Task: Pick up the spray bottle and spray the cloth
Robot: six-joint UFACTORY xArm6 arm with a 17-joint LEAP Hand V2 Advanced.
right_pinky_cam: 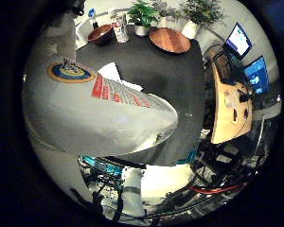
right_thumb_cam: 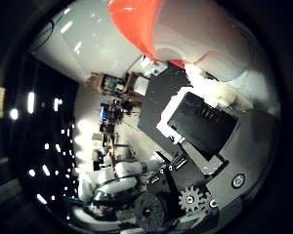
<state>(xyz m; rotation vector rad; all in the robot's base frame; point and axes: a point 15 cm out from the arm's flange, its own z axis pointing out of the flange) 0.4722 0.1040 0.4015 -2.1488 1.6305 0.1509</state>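
The spray bottle [right_pinky_cam: 95, 109] fills much of the little finger side palm view, close against the palm; its body is white-grey with a red and white label and a round yellow and blue badge. In the thumb side palm view an orange-red patch shows on the white body. My right hand [right_thumb_cam: 200, 122] lies against the bottle with black and white fingers curled round it. A white cloth [right_pinky_cam: 112, 71] lies on the dark table [right_pinky_cam: 170, 76] just beyond the bottle, partly hidden by it.
At the table's far edge stand a brown bowl [right_pinky_cam: 100, 35], a can [right_pinky_cam: 119, 26], potted plants [right_pinky_cam: 142, 14] and a round wooden plate [right_pinky_cam: 169, 40]. A wooden desk [right_pinky_cam: 232, 104] and monitors [right_pinky_cam: 239, 40] lie beyond the table's side.
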